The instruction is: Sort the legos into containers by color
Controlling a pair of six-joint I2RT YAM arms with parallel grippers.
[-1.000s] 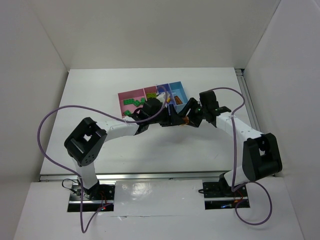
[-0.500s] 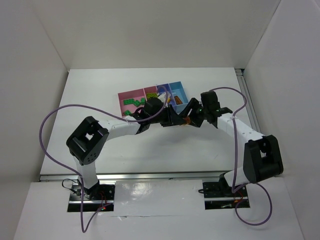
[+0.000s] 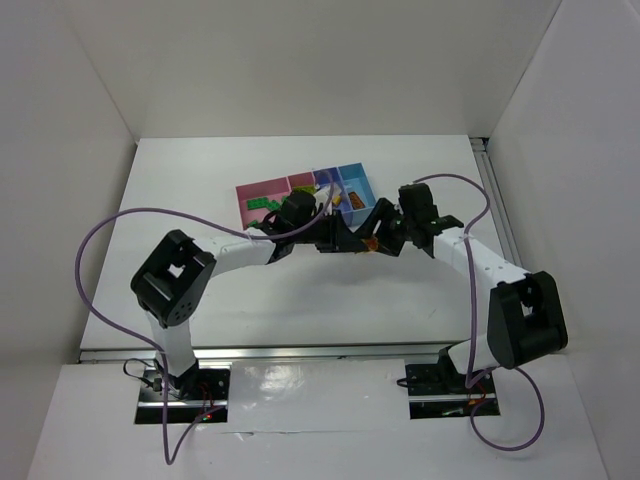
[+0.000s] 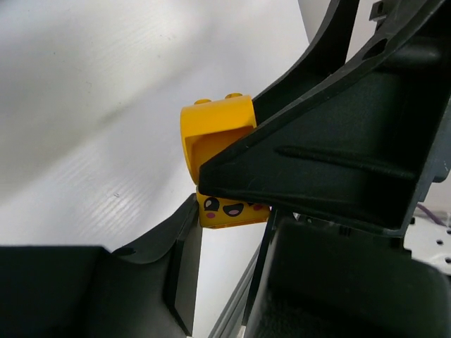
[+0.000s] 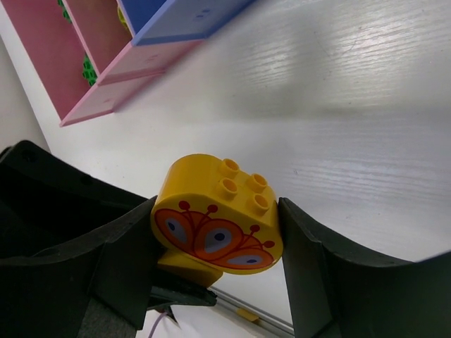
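Lego (image 5: pixel 218 211), rounded yellow, four studs, orange-red eye-spot print: I see the right pincer (image 5: pixel 215 236) part-open, clamped on its sides. Left pincer (image 4: pixel 232 211) narrowly grips a yellow smiling-face brick (image 4: pixel 227 209).

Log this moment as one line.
left jaws: shut on yellow face brick | right jaws: shut on yellow rounded brick | both bricks: outside bins
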